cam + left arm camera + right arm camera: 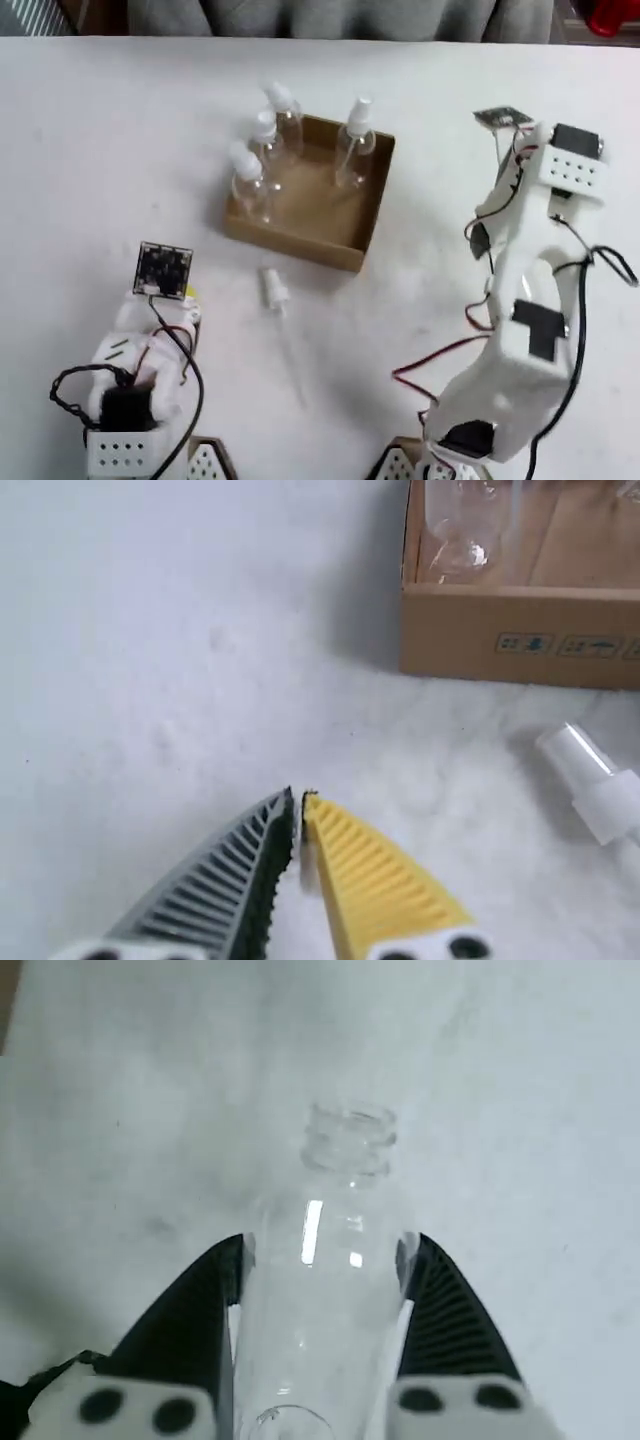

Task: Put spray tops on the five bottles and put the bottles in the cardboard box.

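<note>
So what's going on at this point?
The right gripper is shut on an uncapped bottle, whose threaded neck is bare. A loose spray top lies on the table just in front of the box. The left gripper sits shut and empty close to it. Four bottles with tops on stand in the box, so this looks like the fifth one waiting for its top.

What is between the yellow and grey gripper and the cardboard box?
Just bare table between the left gripper and the cardboard box, in the left wrist view. The spray top lies off to the side.
</note>
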Tool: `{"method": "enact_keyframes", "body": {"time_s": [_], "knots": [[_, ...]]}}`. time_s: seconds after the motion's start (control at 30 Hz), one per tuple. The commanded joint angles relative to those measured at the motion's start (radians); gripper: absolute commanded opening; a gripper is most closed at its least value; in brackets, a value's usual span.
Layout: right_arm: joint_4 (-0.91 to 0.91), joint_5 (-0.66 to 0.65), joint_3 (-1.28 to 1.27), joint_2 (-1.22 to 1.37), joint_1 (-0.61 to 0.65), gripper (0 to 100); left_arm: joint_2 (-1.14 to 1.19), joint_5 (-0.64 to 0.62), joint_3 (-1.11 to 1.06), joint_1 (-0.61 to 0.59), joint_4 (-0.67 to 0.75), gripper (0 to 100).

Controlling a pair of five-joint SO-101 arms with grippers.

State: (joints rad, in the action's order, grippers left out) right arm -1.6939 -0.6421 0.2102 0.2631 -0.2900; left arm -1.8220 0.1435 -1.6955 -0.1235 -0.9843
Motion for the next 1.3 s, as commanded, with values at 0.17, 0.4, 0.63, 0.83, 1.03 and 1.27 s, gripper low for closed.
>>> {"method": "enact_keyframes", "body": {"time_s": [0.17,0.4,0.63,0.83,1.03,1.27], "knots": [[0.193,0.006,-0.338,-0.278,-0.105,3.0,-0.007,0.009,0.003,-0.007,-0.002,3],[0.369,0.006,-0.569,-0.355,-0.137,3.5,-0.007,0.009,0.003,-0.007,-0.002,3],[0.524,0.006,-0.661,-0.346,-0.220,17.6,-0.007,0.009,0.003,-0.007,-0.002,3],[0.535,-0.011,-0.663,-0.346,-0.242,23.6,-0.007,0.009,0.003,-0.007,-0.002,3],[0.532,-0.015,-0.663,-0.349,-0.243,23.7,-0.005,0.009,0.003,-0.007,-0.006,3],[0.472,-0.006,-0.663,-0.381,-0.274,23.4,-0.005,0.009,0.003,-0.007,-0.014,3]]}}
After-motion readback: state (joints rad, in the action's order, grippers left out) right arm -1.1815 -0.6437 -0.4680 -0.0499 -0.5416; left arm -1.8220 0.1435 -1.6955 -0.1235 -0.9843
